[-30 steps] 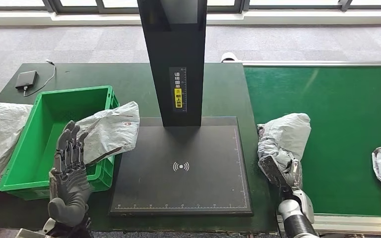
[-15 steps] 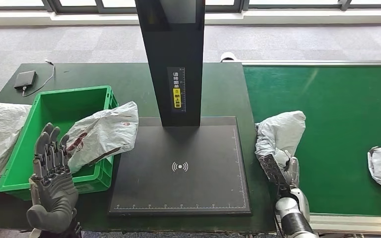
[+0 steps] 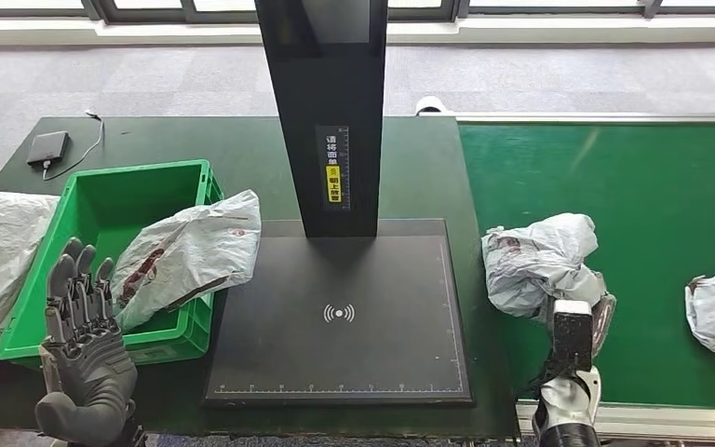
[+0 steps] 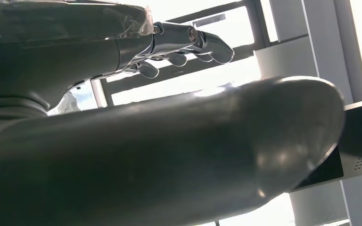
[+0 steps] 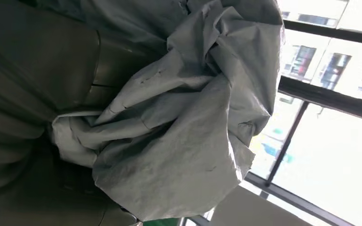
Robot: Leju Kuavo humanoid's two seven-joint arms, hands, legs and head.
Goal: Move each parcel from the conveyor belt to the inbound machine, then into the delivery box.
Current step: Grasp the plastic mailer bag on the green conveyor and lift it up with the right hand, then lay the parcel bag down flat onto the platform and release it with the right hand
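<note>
Gripping the crumpled grey plastic parcel (image 3: 540, 261) at right of centre over the green conveyor belt (image 3: 652, 196), right hand (image 3: 573, 331) risks the slack film slipping; left hand (image 3: 84, 349) empty, fingers spread, lower left.

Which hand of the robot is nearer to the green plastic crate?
Left. The left hand is raised, fingers apart, over the near rim of the green plastic crate. The right hand is far across the black scanning platform, gripping a crumpled grey parcel above the conveyor belt.
</note>
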